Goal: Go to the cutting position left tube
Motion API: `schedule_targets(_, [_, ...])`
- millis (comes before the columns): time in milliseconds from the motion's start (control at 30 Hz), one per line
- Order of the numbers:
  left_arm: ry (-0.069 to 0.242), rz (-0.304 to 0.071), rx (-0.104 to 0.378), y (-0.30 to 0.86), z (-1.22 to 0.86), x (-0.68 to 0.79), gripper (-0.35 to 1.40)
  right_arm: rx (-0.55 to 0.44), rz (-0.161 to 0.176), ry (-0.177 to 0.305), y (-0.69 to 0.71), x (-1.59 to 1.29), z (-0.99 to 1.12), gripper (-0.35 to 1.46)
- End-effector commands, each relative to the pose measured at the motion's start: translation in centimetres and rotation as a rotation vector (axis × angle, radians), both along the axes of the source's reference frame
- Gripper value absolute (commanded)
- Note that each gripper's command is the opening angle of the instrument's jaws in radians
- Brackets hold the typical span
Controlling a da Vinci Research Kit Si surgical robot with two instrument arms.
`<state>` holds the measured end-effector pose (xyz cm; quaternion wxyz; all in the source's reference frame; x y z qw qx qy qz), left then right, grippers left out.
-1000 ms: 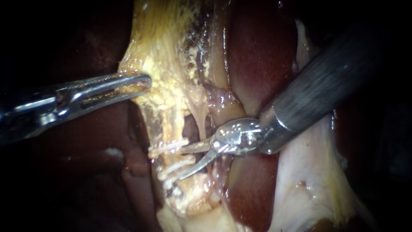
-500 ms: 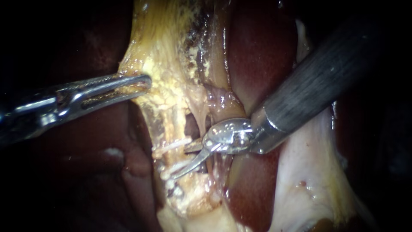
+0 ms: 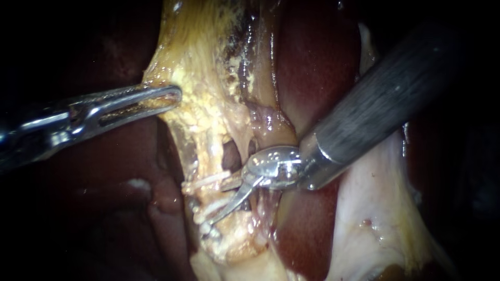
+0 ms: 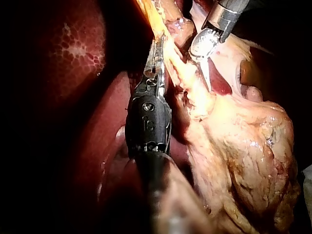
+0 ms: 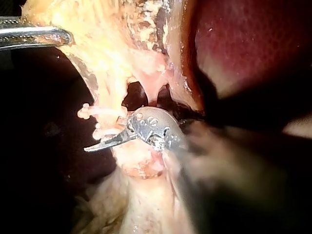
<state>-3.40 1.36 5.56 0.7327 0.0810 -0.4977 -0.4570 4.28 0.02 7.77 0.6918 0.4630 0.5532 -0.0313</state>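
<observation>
1. The left instrument reaches in level, its jaws clamped on the yellow tissue beside the liver.
2. The right instrument has its blades parted a little.
3. The left tube runs down beside a small hole, with white clips across it.
4. The blades lie among the clips; I cannot tell if they touch the tube.

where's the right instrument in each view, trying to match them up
Endoscope view: right instrument enters from upper right, end effector open at the clipped tube, centre.
Left wrist view: right instrument to the right of the left instrument's tip, across the yellow tissue.
Right wrist view: its own, tip mid-picture beside the clipped tube.
Shared landmark: left instrument, shut on the yellow tissue.
</observation>
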Motion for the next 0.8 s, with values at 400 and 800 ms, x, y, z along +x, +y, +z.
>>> schedule_targets(400, [0.002, -0.002, -0.003, -0.02, 0.05, -0.05, -0.35, 0.107, 0.012, -0.024, -0.02, 0.1, 0.07, 1.09])
schedule_targets(800, [0.002, -0.002, -0.004, -0.02, 0.07, -0.05, -0.35, 0.155, 0.008, -0.056, 0.0, 0.08, 0.11, 1.09])
